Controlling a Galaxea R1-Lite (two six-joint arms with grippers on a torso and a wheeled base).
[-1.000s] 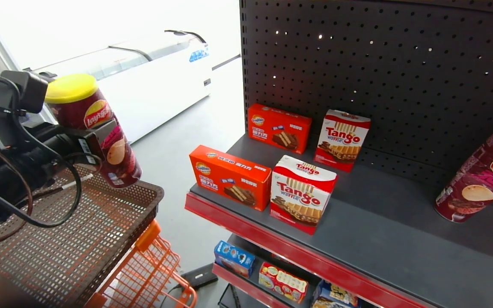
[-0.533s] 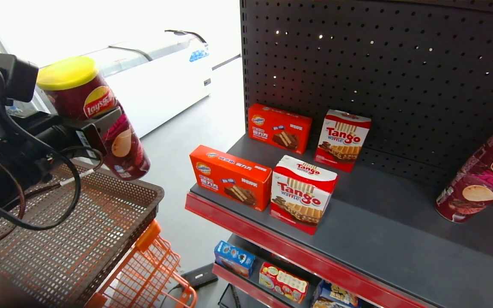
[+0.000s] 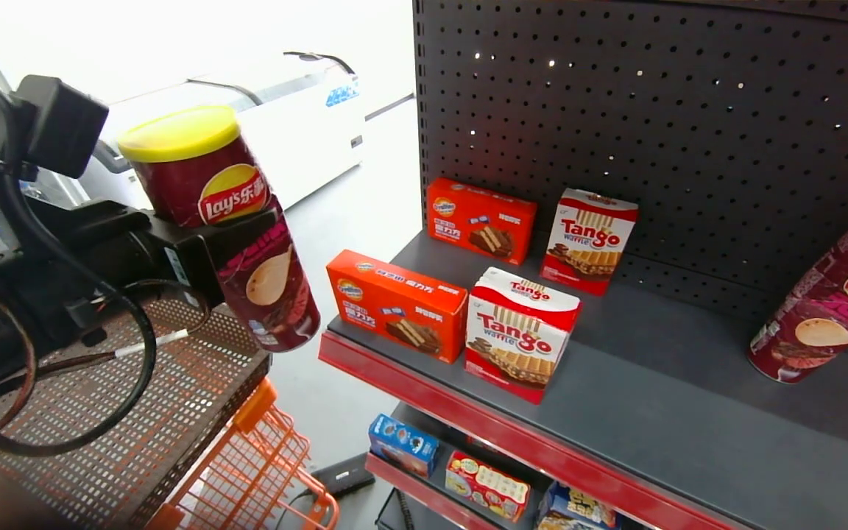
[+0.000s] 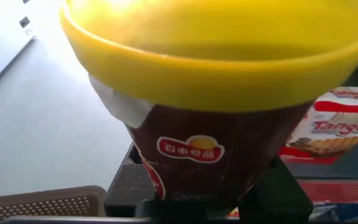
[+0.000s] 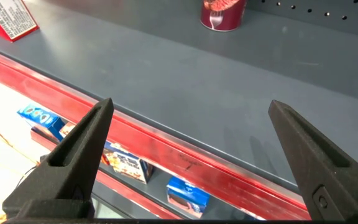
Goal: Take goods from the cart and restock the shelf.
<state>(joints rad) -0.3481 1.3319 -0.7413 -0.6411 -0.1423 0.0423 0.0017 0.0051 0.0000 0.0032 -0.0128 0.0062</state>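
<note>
1. The left gripper (image 3: 238, 246) is squeezing the can (image 3: 199, 173) around its middle, with one black finger on each side.
2. The can is hanging in the air, tipped a bit, with its yellow lid (image 4: 222, 68) on top. It is floating over the corner of the cart (image 3: 174, 383). It is just beside the front left end of the shelf (image 3: 659, 383) and is not touching either one.
3. The right gripper (image 5: 194, 162) is holding its two fingers wide apart. It is hanging over the red front edge of the shelf.
4. Two orange boxes are sitting at the left end of the shelf, one in front (image 3: 394, 303) and one at the back (image 3: 479, 219). The front one is lying nearest to the held can.
5. Two wafer boxes are standing just to the right of them, one in front (image 3: 521, 333) and one at the back (image 3: 592, 239).
6. A second can (image 3: 829, 309) is sitting far off on the right side of the shelf. It is close to the back wall (image 3: 652, 110) with the little holes and well apart from the boxes.
7. A white freezer (image 3: 277, 125) is standing on the floor behind the cart.
</note>
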